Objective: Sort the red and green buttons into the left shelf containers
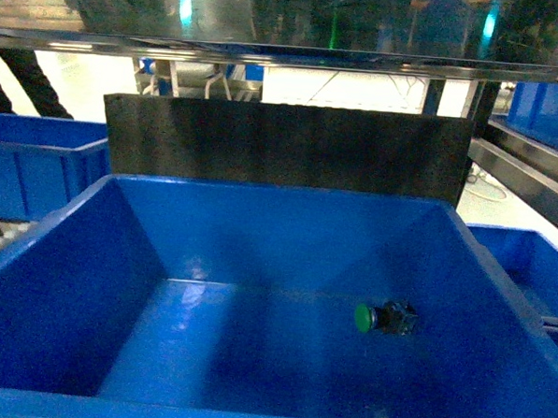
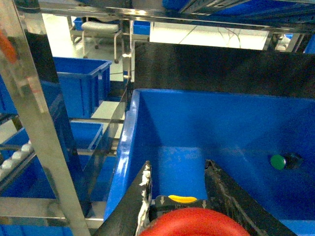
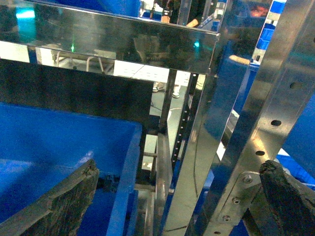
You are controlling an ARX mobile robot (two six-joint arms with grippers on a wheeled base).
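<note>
A large blue bin (image 1: 61,254) on the metal shelf rack (image 2: 34,123) is seen from the head camera, with a green button (image 1: 367,317) lying on its side on the glossy floor, toward the right wall and roughly midway between the front and back walls. The green cap is turned to the left and the dark body (image 1: 400,317) points right. The same button is picked out at the right edge of the left wrist view, well apart from the left claw (image 2: 179,196).

A red button (image 2: 194,223) is held in the left claw, its domed cap filling the bottom of that view and a yellow-marked part (image 2: 182,198) showing just above it between the two dark fingers (image 2: 142,191). The claw is positioned in front of the bin's near edge, toward the left side.

The right claw (image 3: 182,196) is shown spread wide and empty, one finger (image 3: 59,201) above the bin's right wall and the other (image 3: 288,191) beyond the rack's upright post (image 3: 256,123).

The buttons are judged to be light, rigid and hard, unlikely to be damaged by a short drop. The rounded cap is likely slippery and prone to rolling on the smooth floor, so the short cylindrical body is thought the better place to be gripped, squeezed across its sides. A second blue bin (image 1: 28,172) is visible to the left of the rack.
</note>
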